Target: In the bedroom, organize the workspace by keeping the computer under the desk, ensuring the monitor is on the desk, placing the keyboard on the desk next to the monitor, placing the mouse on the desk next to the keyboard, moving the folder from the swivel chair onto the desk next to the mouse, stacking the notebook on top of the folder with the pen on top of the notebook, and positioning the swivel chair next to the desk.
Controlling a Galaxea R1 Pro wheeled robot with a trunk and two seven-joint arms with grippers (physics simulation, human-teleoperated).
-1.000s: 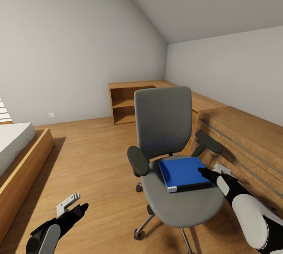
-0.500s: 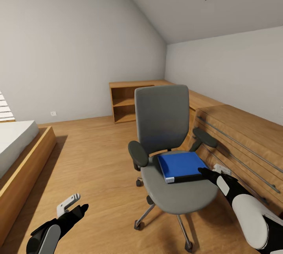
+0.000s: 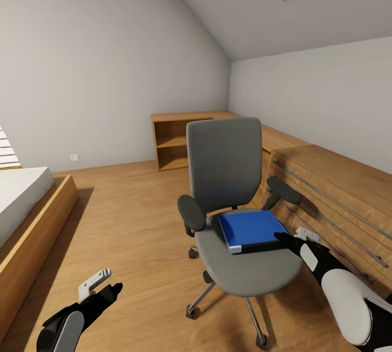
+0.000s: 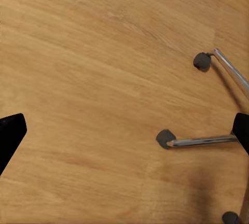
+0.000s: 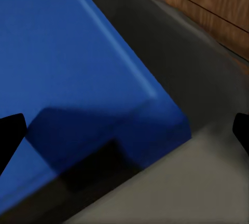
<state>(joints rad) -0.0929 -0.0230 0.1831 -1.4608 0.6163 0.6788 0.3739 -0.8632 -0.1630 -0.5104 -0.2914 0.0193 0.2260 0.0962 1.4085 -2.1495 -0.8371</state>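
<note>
The swivel chair (image 3: 226, 178) stands mid-room, its grey back toward the far wall, and its chrome legs and casters (image 4: 199, 141) show in the left wrist view. The blue folder (image 3: 249, 229) lies flat on the back half of the seat. My right gripper (image 3: 284, 239) is open at the folder's near right corner, and the folder (image 5: 78, 63) looms close between its spread fingertips. My left gripper (image 3: 109, 285) hangs open low over the wooden floor, left of the chair base. The desk, monitor and keyboard are out of view.
A low oak shelving unit (image 3: 177, 142) runs along the back wall. A slatted wooden unit (image 3: 337, 189) stands to the right of the chair. A bed in a wooden frame (image 3: 32, 216) is at the left, with bare floor (image 3: 130, 216) between it and the chair.
A second ago the view sat slightly closer to the chair, then it drew back a little. Since half a second ago nothing has moved, and both grippers keep their places.
</note>
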